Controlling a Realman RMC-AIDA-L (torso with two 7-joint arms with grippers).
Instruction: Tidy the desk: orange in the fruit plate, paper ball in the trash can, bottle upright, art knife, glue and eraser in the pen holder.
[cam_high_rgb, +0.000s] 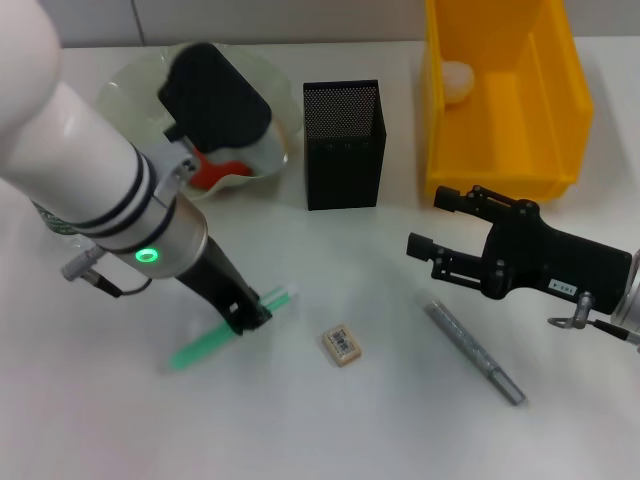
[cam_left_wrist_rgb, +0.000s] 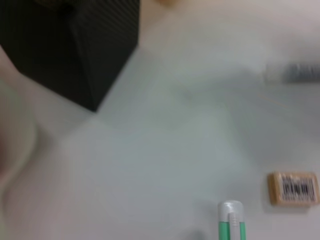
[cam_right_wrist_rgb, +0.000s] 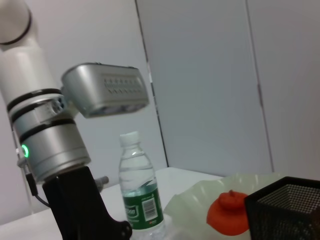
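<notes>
Gripping the green-and-white glue stick (cam_high_rgb: 232, 331) on the white counter (cam_high_rgb: 400, 420), the left end effector (cam_high_rgb: 248, 316) must carry it toward one o'clock into the black mesh pen holder (cam_high_rgb: 343, 145); the right end effector (cam_high_rgb: 437, 225) waits wide.

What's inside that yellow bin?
A white paper ball lies in the yellow bin, against its far left corner. The bin's near wall hides part of the floor.

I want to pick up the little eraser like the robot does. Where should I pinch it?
Pinch the eraser across its two long sides, coming straight down from above. It lies flat on the table, label up, with bare space all around, so nothing blocks fingers. It is low and small, so the fingertips would probably have to reach nearly to the tabletop.
</notes>
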